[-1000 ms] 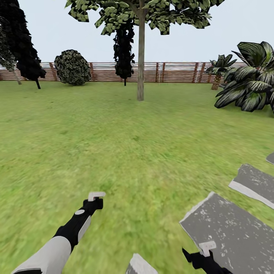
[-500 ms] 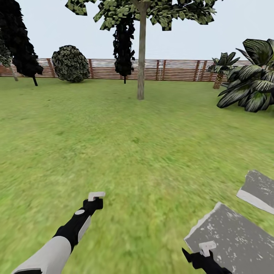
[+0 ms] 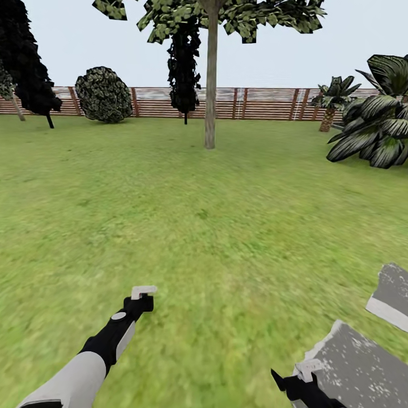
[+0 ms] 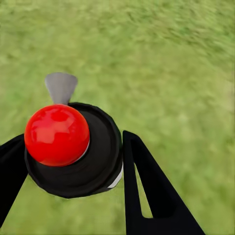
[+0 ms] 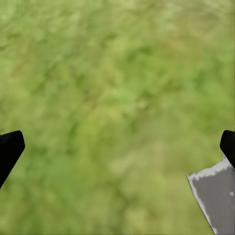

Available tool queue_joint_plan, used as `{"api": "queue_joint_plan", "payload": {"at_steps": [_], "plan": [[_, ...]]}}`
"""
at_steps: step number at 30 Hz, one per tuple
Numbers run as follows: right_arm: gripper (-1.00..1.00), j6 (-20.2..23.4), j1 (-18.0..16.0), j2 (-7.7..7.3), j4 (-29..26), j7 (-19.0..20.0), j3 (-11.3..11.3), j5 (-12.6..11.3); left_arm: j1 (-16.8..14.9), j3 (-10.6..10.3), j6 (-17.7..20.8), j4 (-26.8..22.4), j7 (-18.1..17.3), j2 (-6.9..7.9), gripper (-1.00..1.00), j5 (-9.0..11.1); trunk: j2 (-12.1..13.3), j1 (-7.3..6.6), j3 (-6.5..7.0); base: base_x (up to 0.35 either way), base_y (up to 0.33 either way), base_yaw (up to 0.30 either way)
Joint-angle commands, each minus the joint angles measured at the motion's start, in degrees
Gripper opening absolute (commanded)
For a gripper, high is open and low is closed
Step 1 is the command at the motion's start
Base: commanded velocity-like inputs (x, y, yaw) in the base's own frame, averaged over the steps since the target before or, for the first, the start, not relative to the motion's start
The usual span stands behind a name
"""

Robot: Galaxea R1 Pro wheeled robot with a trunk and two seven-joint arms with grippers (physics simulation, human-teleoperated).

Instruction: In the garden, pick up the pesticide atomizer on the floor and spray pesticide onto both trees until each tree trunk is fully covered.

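my left gripper [image 4: 73, 166] is clamped on the pesticide atomizer [image 4: 73, 147]; its red top sits between my two black fingers [image 4: 147, 191], with the grey nozzle poking out past the cap over grass. in the head view that gripper [image 3: 141, 296] hangs over the lawn [image 3: 198, 226]. my right gripper [image 3: 306, 371] stands spread apart with nothing in it, above the edge of a grey stone slab [image 3: 362, 368]. far ahead of both grippers a tree trunk [image 3: 210, 85] rises before the wooden fence [image 3: 266, 103].
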Motion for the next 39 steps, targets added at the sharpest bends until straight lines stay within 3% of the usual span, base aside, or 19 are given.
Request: {"api": "queue_joint_plan", "payload": {"at_steps": [1, 39], "plan": [[1.00, 0.00, 0.00, 0.00, 0.00, 0.00, 0.00, 0.00, -0.01, 0.02, 0.00, -0.01, 0.04, 0.00, -1.00, -0.01, 0.00, 0.00, 0.00, 0.338, 0.000, 0.000], [1.00, 0.00, 0.00, 0.00, 0.00, -0.01, 0.00, 0.00, 0.00, -0.01, 0.00, -0.01, 0.04, 0.00, -1.00, -0.01, 0.00, 0.00, 0.00, 0.338, 0.000, 0.000]]}}
